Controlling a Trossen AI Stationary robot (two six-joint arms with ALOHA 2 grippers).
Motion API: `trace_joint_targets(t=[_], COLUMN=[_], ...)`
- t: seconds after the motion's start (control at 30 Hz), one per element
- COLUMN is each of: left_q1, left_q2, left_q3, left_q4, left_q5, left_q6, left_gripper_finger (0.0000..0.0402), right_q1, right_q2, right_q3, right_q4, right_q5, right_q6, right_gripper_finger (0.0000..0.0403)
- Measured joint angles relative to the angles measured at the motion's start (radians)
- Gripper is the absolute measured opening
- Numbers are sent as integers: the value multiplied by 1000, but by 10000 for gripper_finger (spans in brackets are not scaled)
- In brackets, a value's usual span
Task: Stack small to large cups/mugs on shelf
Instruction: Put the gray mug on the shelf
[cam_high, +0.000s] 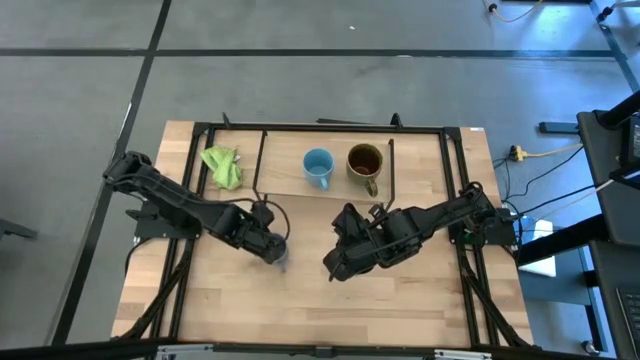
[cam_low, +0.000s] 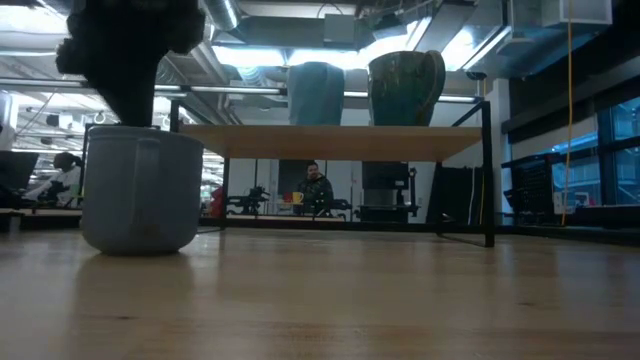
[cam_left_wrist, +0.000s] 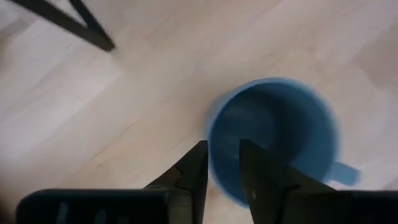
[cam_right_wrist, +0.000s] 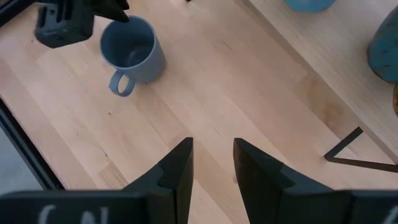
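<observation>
- 2 of the 3 mugs are already placed on the low light-wood shelf on thin black wire legs (cam_high: 300, 185): the light sky-blue handled mug (cam_high: 318, 167) and the larger brown-olive handled mug with a dark inside (cam_high: 365, 163), set side by side and upright.
- The small grey-blue handled mug (cam_right_wrist: 132, 49) is left; it stands upright on the light-wood worktop (cam_high: 300, 300), in front of the shelf and well apart from the other 2.
- The left pincer (cam_left_wrist: 222, 168) is held over that mug's rim, 1 finger outside the wall and 1 inside; the fingers are narrowly parted, and whether the wall is already pinched cannot be told.
- The right pincer (cam_right_wrist: 212, 163) hovers over bare worktop near the shelf's front edge, its fingers spread with nothing between them.
- As judged, the remaining steps are a lift of the small mug and its placing with the other 2 in size order.
- A crumpled green cloth (cam_high: 222, 166) lies beside the shelf's left end, which is free.
- The right arm, stretched in front of the shelf, could stand in the path of the left arm.
- A person is seen far off in the room beyond, under the shelf in the low view.
</observation>
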Motion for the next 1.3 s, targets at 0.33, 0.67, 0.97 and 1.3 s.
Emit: trace_joint_targets(t=[0.33,0.67,0.97,1.3], left_q1=[-1,-1,-1,-1], left_q2=[0,50,24,24], left_q3=[-45,-45,-44,-44], left_q4=[31,72,71,80], left_q5=[27,61,51,41], left_q6=[0,27,29,37], left_gripper_finger=[110,108,110,110], right_q1=[0,0,0,-3], right_q2=[0,0,0,0], right_q3=[0,0,0,0], right_q4=[-5,-6,-7,-7], right_q5=[0,1,-5,-6], right_q6=[-20,-21,-17,-20], right_gripper_finger=[116,116,116,116])
